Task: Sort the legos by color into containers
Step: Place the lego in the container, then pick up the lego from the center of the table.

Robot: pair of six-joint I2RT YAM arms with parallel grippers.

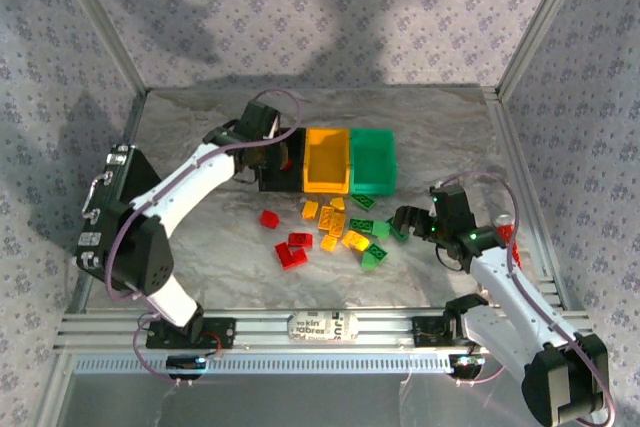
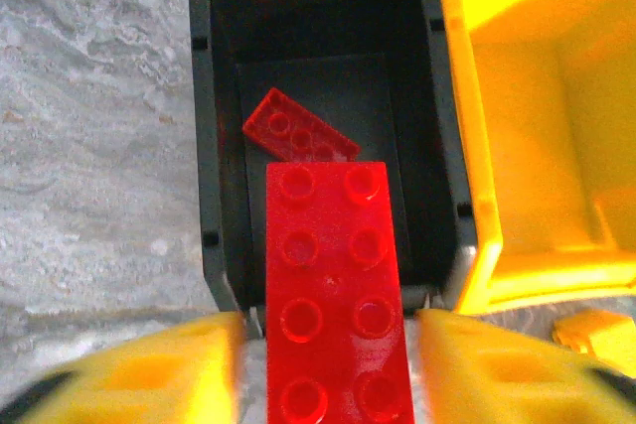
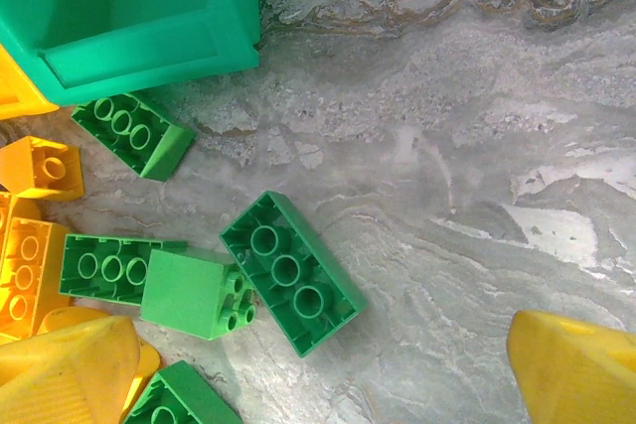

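The left hand (image 2: pixel 333 335) is letting go of a red brick (image 2: pixel 333 285). Its two yellow fingers (image 2: pixel 149 379) are parting from the brick's long sides, and the studded face is turned up toward the wrist camera. The brick's far end reaches over the near wall of the black bin (image 2: pixel 202 146), which lies straight ahead of the hand. Inside that bin, just beyond the tip of the brick, a flat red piece (image 2: pixel 298 128) lies aslant on the floor. The yellow bin (image 2: pixel 537 176) stands to the hand's right, side by side with the black bin. A yellow brick (image 2: pixel 591 330) lies on the worktop (image 2: pixel 89 146) just outside the yellow bin's near corner.

The right hand (image 3: pixel 318 374) is open, with its fingers spread wide over the marbled surface. A green brick (image 3: pixel 291 270) lies between the fingers and a little ahead of them, upside down with its hollow underside showing. A smaller green block (image 3: pixel 189 293) lies on its side to the left of it and touching it. Another overturned green piece (image 3: pixel 107 267) lies further left. The green bin (image 3: pixel 149 37) stands ahead of the hand and to its left, with one more green brick (image 3: pixel 132 134) just in front of its near wall. Yellow-orange bricks (image 3: pixel 40 166) lie at the far left, beyond the left finger.

In the top view, three loose red bricks (image 1: pixel 292 249) lie on the worktop behind the left hand, toward its arm's base.
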